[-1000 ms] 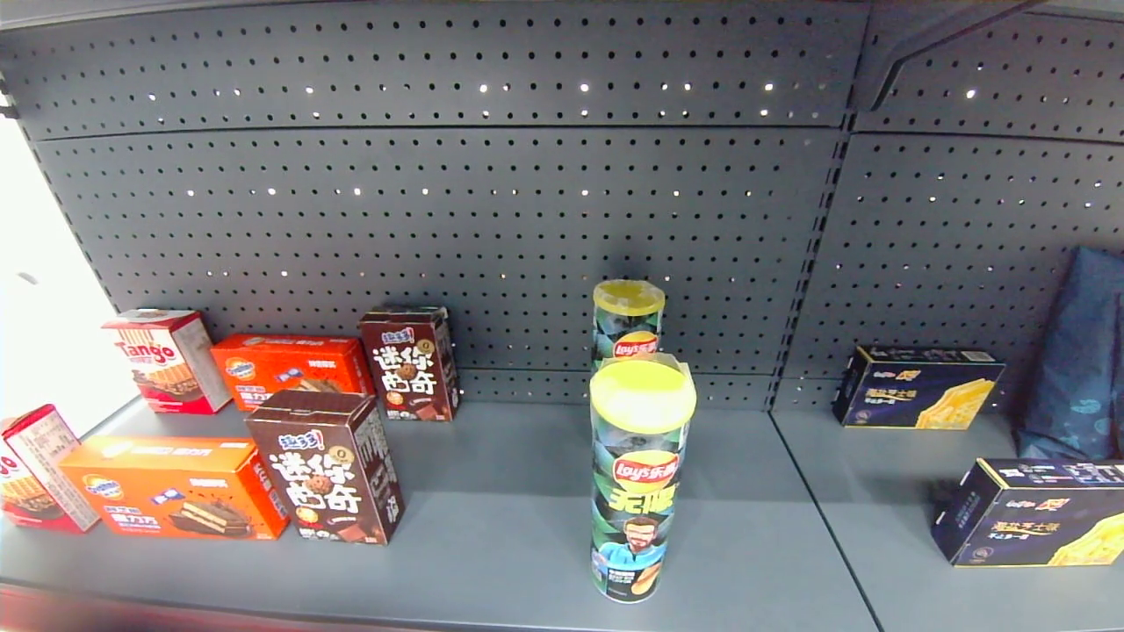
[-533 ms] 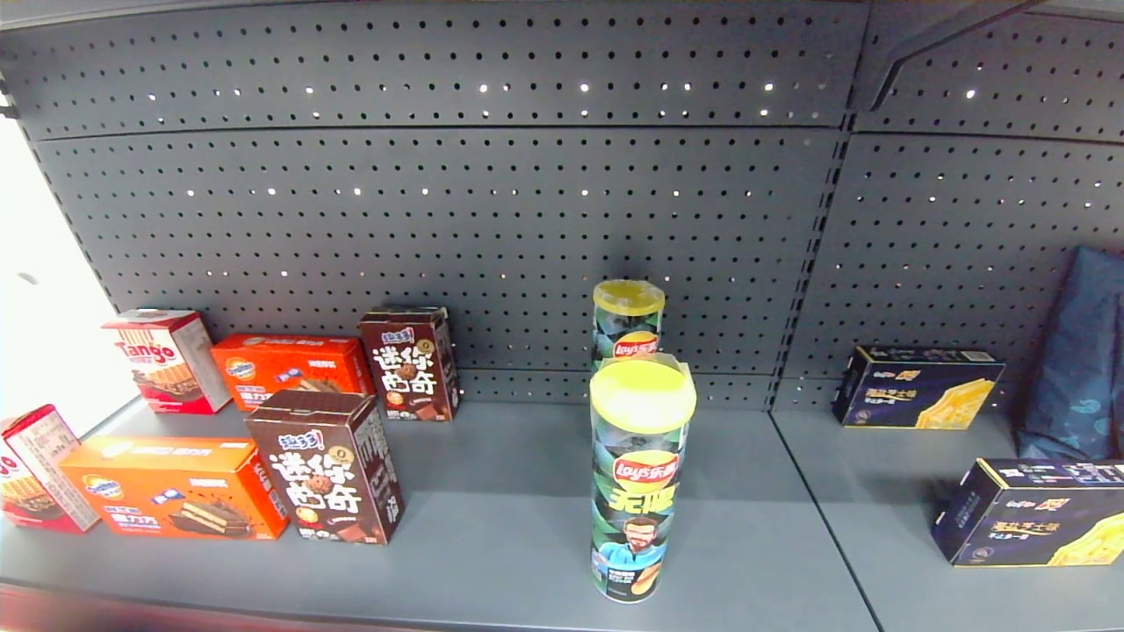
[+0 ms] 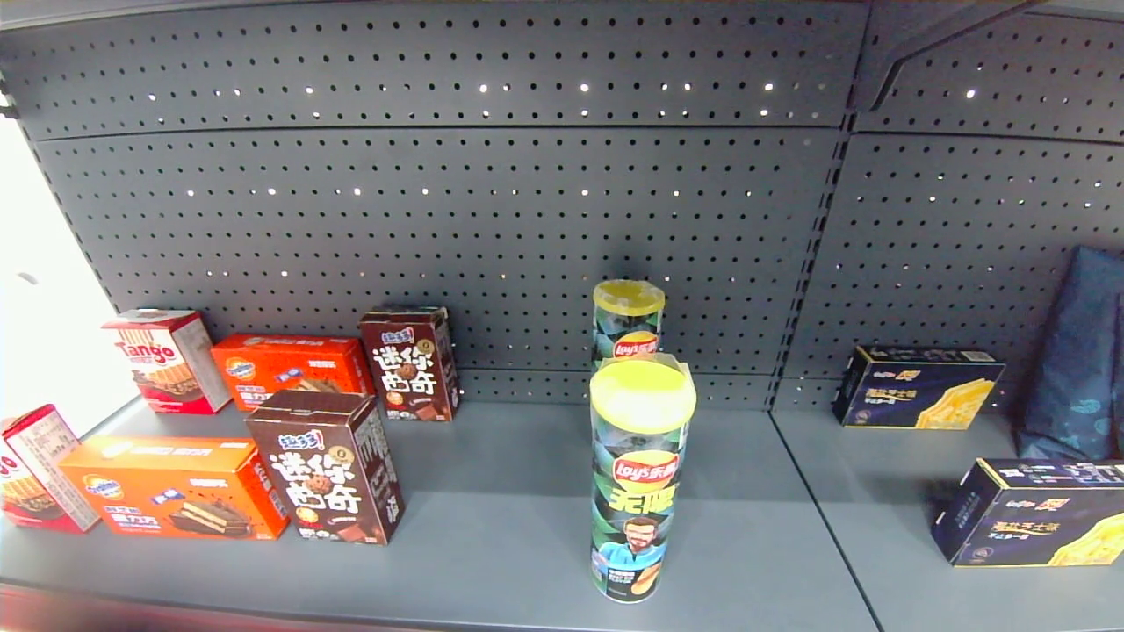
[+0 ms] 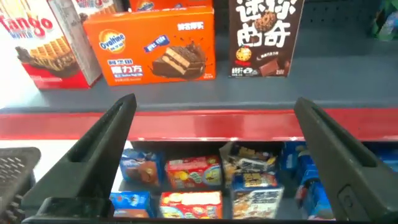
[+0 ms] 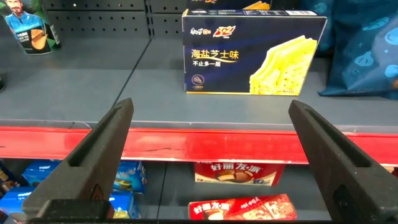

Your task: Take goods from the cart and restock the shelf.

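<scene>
From the head, the shelf [image 3: 509, 491] holds goods in a front and a back row. On the left are the back red box [image 3: 165, 360], back orange box [image 3: 290, 364] and back brown box [image 3: 411, 362], with the front red box [image 3: 35, 470], front orange box [image 3: 176, 487] and front brown box [image 3: 329, 465] before them. In the middle the front can [image 3: 639, 483] stands upright, with the back can [image 3: 628, 320] just behind it against the pegboard [image 3: 439, 219]. On the right are the back navy box [image 3: 918, 386], front navy box [image 3: 1036, 511] and a blue bag [image 3: 1080, 351]. At the left wrist, the left gripper [image 4: 216, 104] is spread wide and empty, before the shelf's red edge [image 4: 205, 124], facing the orange and brown boxes; more packs [image 4: 193, 180] sit on the level below. At the right wrist, the right gripper [image 5: 211, 107] is likewise spread and empty, facing the front navy box.
</scene>
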